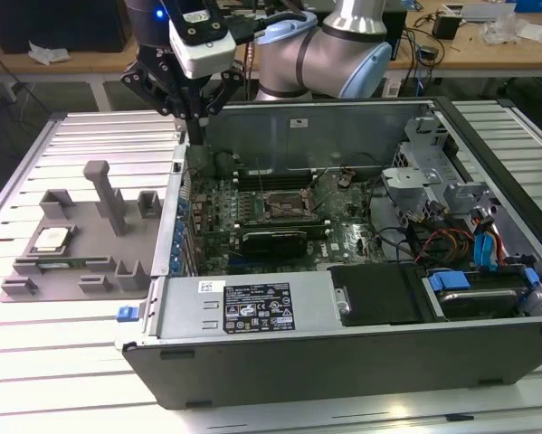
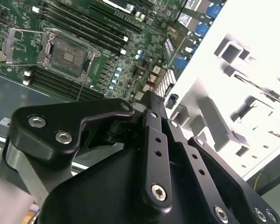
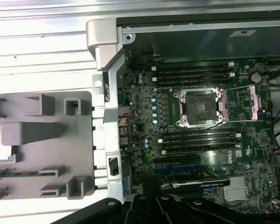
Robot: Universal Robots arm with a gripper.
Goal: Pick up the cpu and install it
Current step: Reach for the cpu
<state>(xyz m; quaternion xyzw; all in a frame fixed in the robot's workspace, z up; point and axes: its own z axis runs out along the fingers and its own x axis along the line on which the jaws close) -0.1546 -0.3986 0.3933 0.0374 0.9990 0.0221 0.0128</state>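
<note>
The cpu (image 1: 52, 239) is a small silvery square chip lying flat in a pocket of the grey fixture (image 1: 90, 226), on the exterior view's left, outside the computer case. My gripper (image 1: 196, 134) hangs above the case's back left wall, between the fixture and the motherboard, well above and behind the cpu. Its fingers (image 2: 148, 105) are together with nothing between them. The motherboard's socket (image 1: 284, 206) stands open with its metal frame lifted, also seen in both wrist views as the socket (image 3: 199, 108) (image 2: 67, 50).
The open computer case (image 1: 343, 353) lies on a slatted metal table (image 1: 62, 362). Inside are the green motherboard (image 3: 196, 154), memory slots, a silver-grey power supply (image 1: 379, 294), drive cage and cables on the exterior view's right. A tall grey post (image 1: 103, 194) stands on the fixture near the cpu.
</note>
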